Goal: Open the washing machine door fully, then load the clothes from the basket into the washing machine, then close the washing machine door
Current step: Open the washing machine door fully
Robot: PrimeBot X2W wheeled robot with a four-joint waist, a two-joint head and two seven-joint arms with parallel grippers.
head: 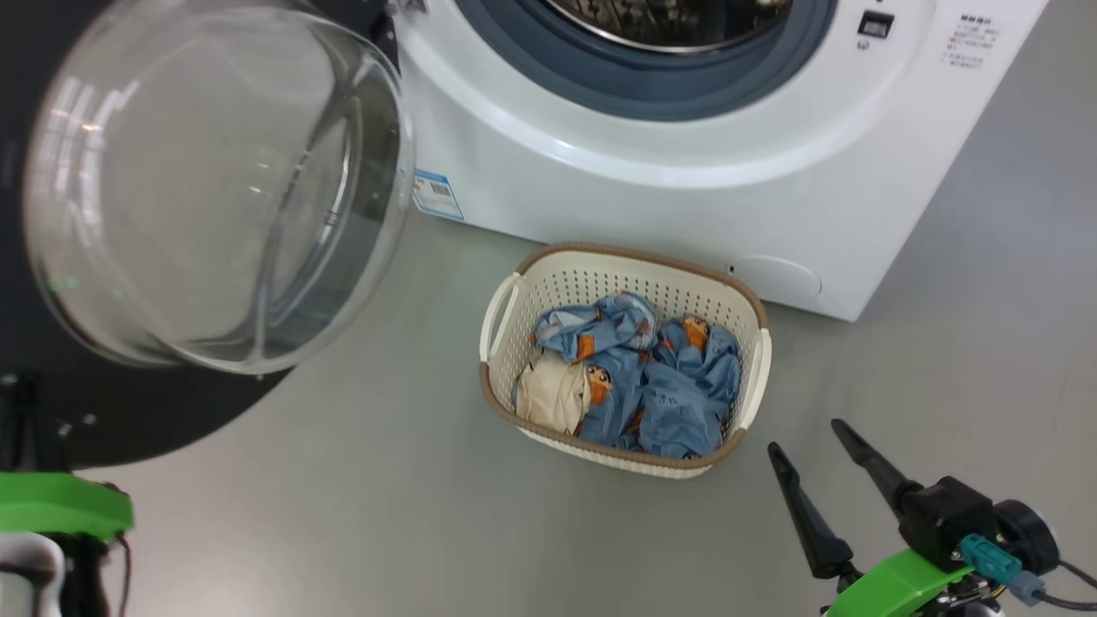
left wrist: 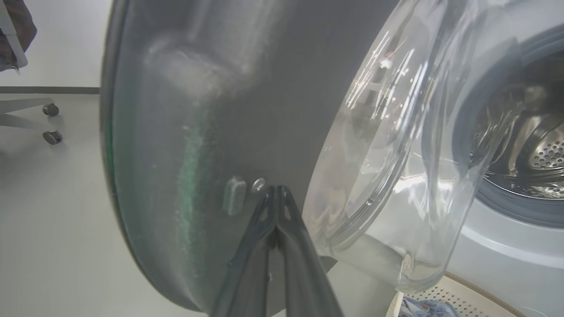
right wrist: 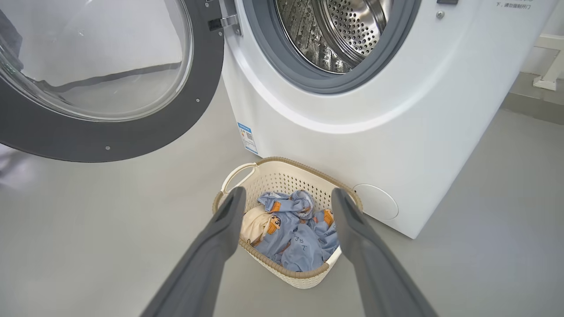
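Left fingers (left wrist: 275,211), shut on nothing, lay at the door (head: 171,420), swung wide at the basket's (head: 634,254) 10 o'clock, so opening looked done; right fingers (head: 801,514), spread empty, next had to reach the clothes (head: 660,386) at their 10 o'clock.

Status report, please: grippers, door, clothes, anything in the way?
Left gripper shut, tips at the washing machine door dark rim. Right gripper open, empty, beside the basket. Door open; clothes in basket. No obstacle seen.

Right pincer (head: 804,435): dark tapered fingers (head: 806,514), green bracket (head: 891,587), teal connector (head: 990,557), black cable (head: 1076,574).
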